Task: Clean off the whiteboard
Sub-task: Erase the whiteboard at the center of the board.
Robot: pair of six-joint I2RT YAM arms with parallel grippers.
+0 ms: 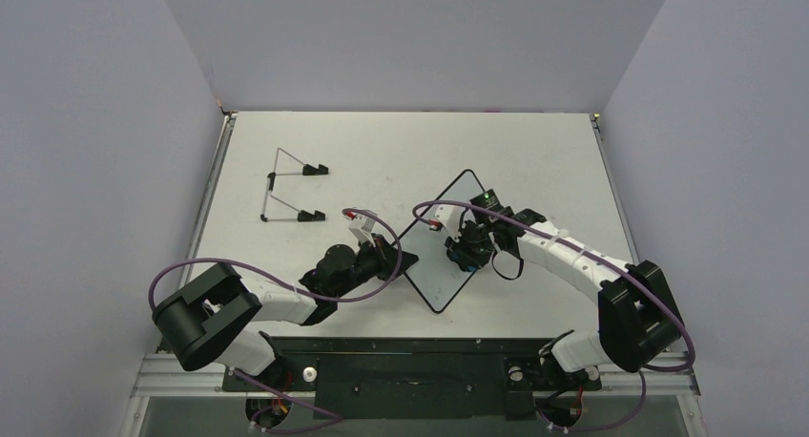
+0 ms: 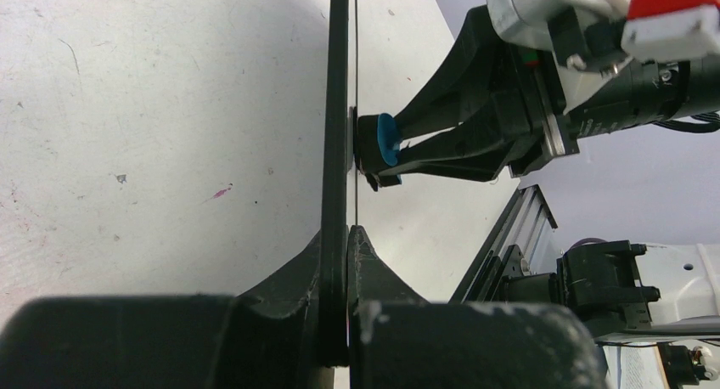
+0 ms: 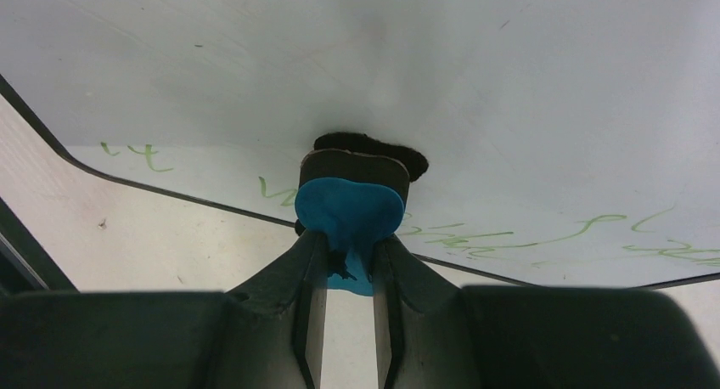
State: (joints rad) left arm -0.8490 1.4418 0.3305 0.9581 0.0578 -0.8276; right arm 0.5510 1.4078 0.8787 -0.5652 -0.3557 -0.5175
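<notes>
Blue eraser [image 3: 348,206] pinched in right gripper [image 3: 350,251] presses whiteboard [image 3: 441,75], apparently tilted, left gripper [image 2: 344,236] clamping its edge.

The worktop [image 1: 534,160] is a flat, matte, off-white surface, closed in by pale walls at the back and on both sides. Up close its surface [image 2: 170,109] isn't spotless: fine scratches, a few dark specks and one short pink streak [image 2: 219,191]. The only thing plainly lying on it is a thin wire stand [image 1: 286,184], in the far left part near the left edge. The stand's two black feet [image 1: 315,169] point right, and it sits well apart from everything else. The whiteboard [image 1: 434,265] is over the near middle. From here I cannot tell whether any edge of it touches the worktop.
</notes>
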